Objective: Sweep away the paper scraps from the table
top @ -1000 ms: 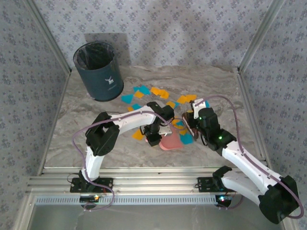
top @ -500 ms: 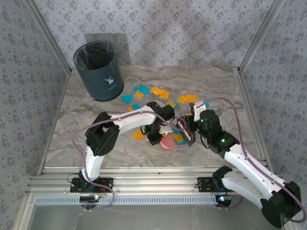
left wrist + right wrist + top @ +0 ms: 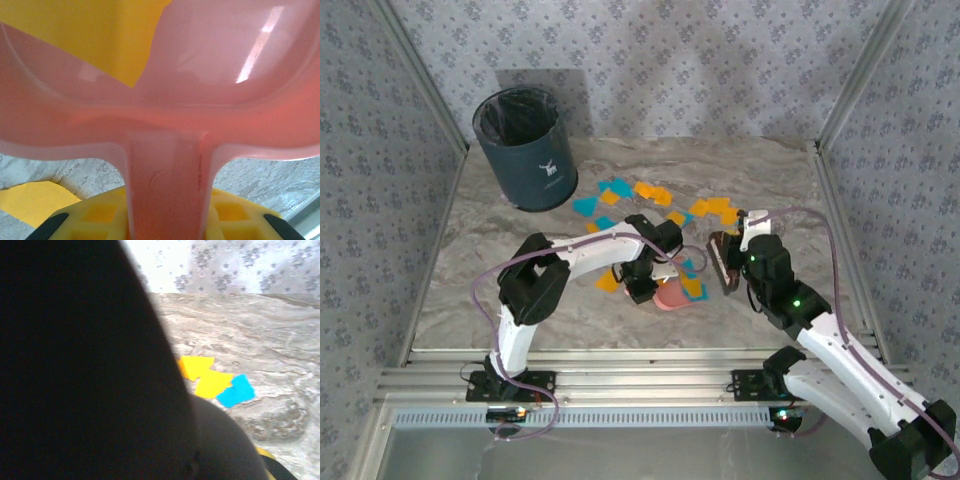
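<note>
Left gripper (image 3: 641, 286) grips pink plastic dustpan (image 3: 676, 298), right gripper (image 3: 740, 260) dark brush (image 3: 723, 262); hard strokes could flick orange-and-teal paper scraps (image 3: 646, 189) past it.

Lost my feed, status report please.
Left tool shut on dustpan. Right tool shut on brush. Few scraps in dustpan, most on table. Bin far left, not in way.

Unreadable white logo on bin (image 3: 523, 150)

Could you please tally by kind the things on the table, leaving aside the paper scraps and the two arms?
Waste bin: 1
Pink dustpan: 1
Dark brush: 1
Total: 3
</note>
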